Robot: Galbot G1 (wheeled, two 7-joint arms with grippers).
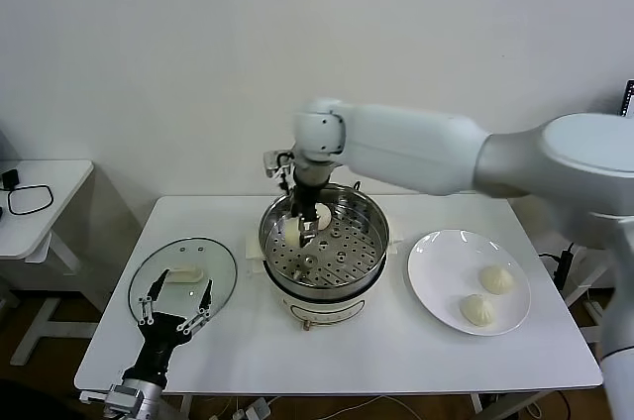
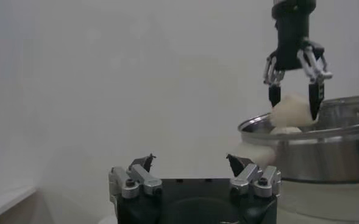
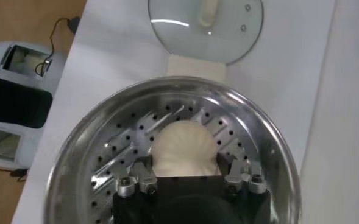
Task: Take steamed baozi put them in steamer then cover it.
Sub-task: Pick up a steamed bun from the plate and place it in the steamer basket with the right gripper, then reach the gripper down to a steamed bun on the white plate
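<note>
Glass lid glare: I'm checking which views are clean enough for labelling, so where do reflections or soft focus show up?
Right wrist view: a bright streak of glare crosses the glass lid, and the steamer rim shines. Left wrist view: the left gripper up close looks soft, the steamer wall reflects pale bands. Head view: evenly lit, faint sheen on the lid.

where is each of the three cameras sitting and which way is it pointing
Head view: from the robot's head, looking forward and down at the table; both arms show, the left gripper over the glass lid, the right gripper in the steamer.
Left wrist view: on the left arm, facing level toward the wall, with the steamer at the right edge; its own fingers show.
Right wrist view: on the right arm, looking down into the steamer at a baozi.
Shared: steamer and that baozi.
</note>
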